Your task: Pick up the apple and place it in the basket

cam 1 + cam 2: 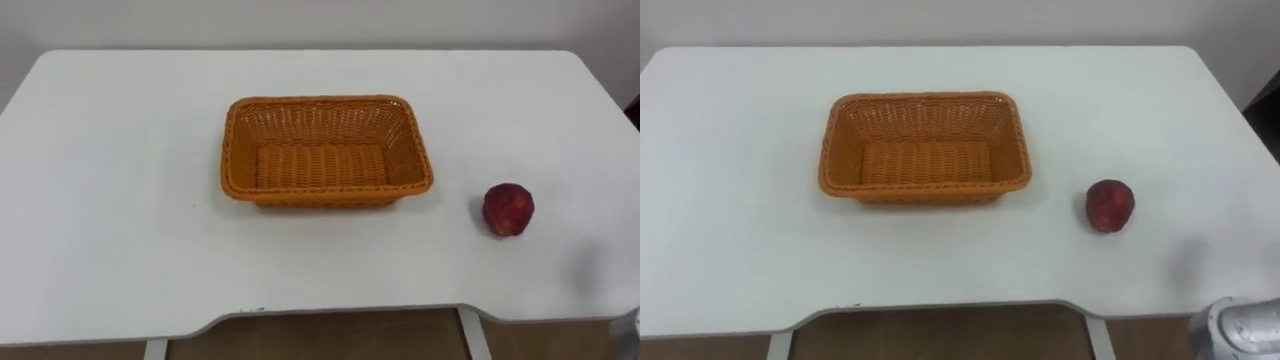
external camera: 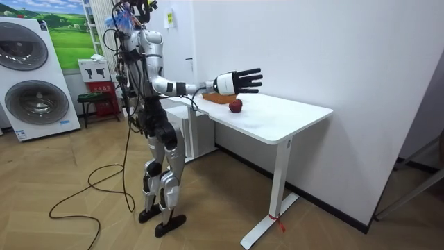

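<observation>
1. The white table (image 1: 120,200) is the biggest thing in the eye views. It has rounded corners and a front edge that curves inward, and brown floor shows under that edge. In the room view the table stands on white legs against a pale wall, and the robot stands upright on both feet at the end nearer the room view's left, facing it.
2. Two stacked washing machines (image 2: 35,97) stand at the far left of the room view, well behind the robot.
3. An orange woven basket (image 1: 325,192) sits near the middle of the table. It is rectangular, with sloping sides and a braided rim, and its long sides run left to right.
4. The right hand (image 2: 239,81) is held out over the table on a nearly level arm. Its fingers are straight and spread apart, with nothing in them. In the room view the hand shows higher than the apple and is not touching it.
5. The apple (image 1: 508,209) is the smallest thing. It rests on the bare tabletop to the right of the basket, clearly apart from it and a little nearer the front edge, towards the table's right end. It is round and deep red, with paler mottled flecks on the skin and a small dark dip at the top. It casts a soft shadow on the white surface.
</observation>
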